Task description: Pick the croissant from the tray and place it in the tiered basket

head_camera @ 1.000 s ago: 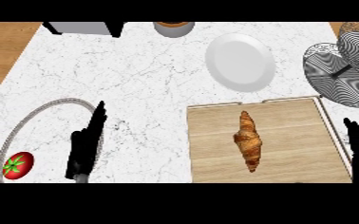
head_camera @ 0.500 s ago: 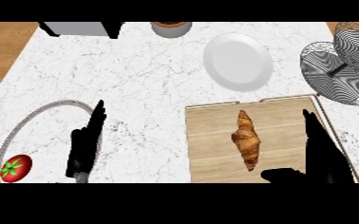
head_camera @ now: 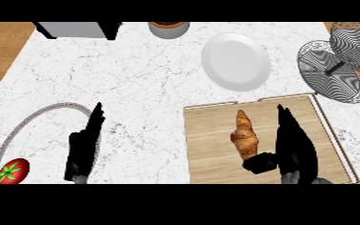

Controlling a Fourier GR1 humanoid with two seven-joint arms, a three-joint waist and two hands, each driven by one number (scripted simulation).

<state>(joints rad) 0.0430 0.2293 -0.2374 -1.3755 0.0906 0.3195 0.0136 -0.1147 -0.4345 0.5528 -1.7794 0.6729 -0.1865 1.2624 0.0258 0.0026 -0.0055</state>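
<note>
White marble counter [head_camera: 141, 76] carries a wooden tray [head_camera: 211, 143] at five o'clock. Golden-brown croissant [head_camera: 244, 136] lies on it. Right hand [head_camera: 294, 143], fingers straight, beside croissant; left hand [head_camera: 84, 143] open at eight o'clock.

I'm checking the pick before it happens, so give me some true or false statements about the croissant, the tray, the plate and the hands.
1. The golden-brown croissant lies on the wooden tray. True.
2. The black right hand is over the tray, right of the croissant. True.
3. The round white plate holds the croissant. False: nothing lies on the plate.
4. The black left hand grips the red tomato. False: it is open, apart from the tomato.
5. The striped wire tiered basket is at the view's left edge. False: right edge.
</note>
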